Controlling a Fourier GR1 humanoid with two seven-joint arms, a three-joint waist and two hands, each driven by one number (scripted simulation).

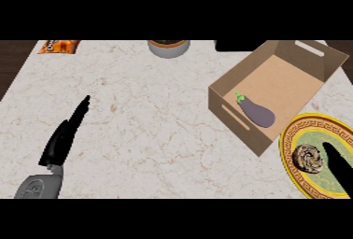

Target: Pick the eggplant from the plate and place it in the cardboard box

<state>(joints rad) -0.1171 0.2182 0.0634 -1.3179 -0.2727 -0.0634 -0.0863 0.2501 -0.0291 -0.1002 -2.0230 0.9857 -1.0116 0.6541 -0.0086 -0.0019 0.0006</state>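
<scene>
eggplant (257,112): was lying inside the cardboard box (293,70), near its front wall
plate (293,140): sat right of the box, some round pastry (309,158) on it
left hand (63,137): fingers straight, over the counter (138,116)
right hand (338,163): fingers straight over the plate, nothing held

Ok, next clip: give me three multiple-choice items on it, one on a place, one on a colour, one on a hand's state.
1. Where is the eggplant?
A. on the plate
B. in the cardboard box
C. on the bare counter

2. What colour is the rim of the plate?
A. yellow
B. blue
C. red

3. How is the left hand?
A. curled round the eggplant
B. open, fingers straight
C. holding the box

Key: 1 B, it lies on the box floor; 2 A, a yellow patterned band; 3 B, it lies over the counter, holding nothing.
</scene>
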